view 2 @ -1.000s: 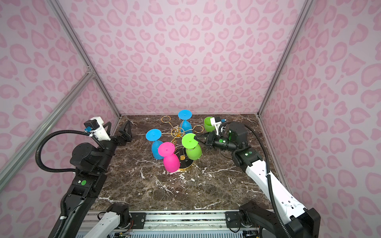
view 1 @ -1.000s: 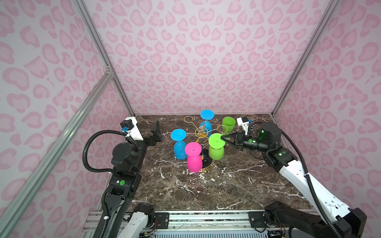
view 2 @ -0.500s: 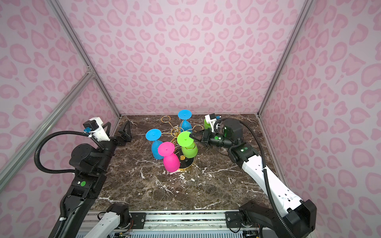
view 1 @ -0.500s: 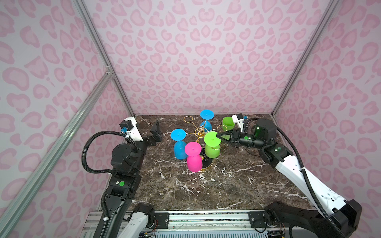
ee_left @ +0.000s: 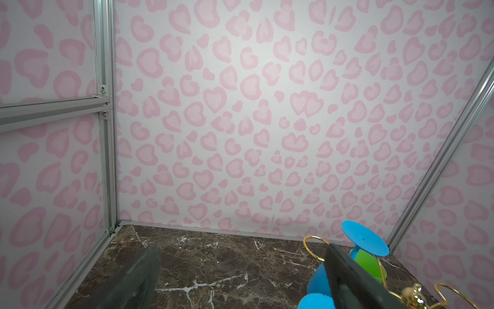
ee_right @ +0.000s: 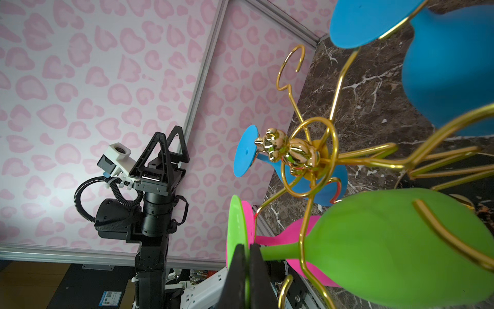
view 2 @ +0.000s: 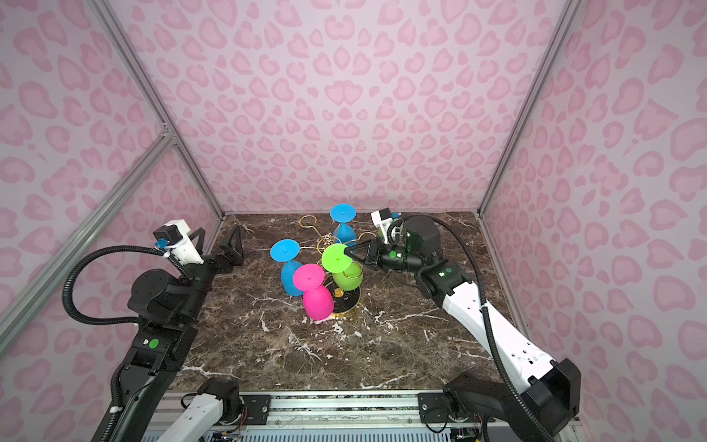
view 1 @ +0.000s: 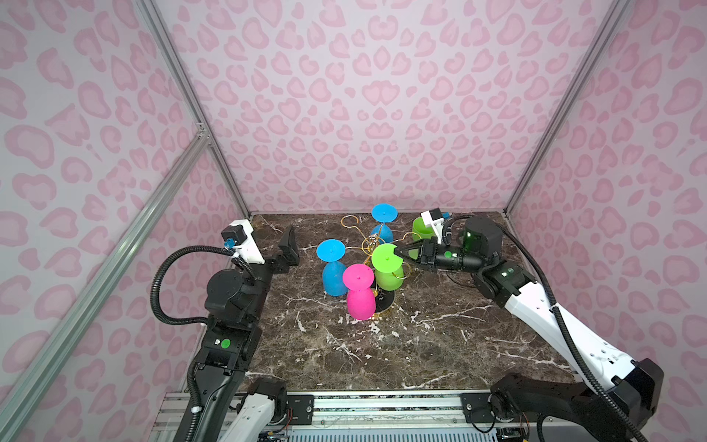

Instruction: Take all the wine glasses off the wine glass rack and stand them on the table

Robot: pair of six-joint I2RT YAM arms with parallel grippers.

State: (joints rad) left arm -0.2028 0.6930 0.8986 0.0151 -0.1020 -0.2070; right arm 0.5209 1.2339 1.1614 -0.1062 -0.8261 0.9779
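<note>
The right gripper (view 1: 398, 252) is pinching the foot rim of the green wine glass (view 1: 388, 281) at the centre of a top view. It is probably gripping there because that disc is hooking the glass, inverted, on the wine glass rack (view 1: 370, 242). The left gripper (ee_left: 242, 246) is sitting wide open at left, well apart.

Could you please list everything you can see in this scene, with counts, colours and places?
wine glass rack: one, gold wire on a black base, mid-table toward the back
blue wine glasses: two, blue, foot up on the rack, at its left and back
pink wine glass: one, pink, rack's front
green wine glass: one, green, rack's right
second green glass: one, green, back right, partly hidden
table: one, brown marble
left gripper: one, black, open, left of the rack
right gripper: one, black, shut on the green wine glass's foot
</note>
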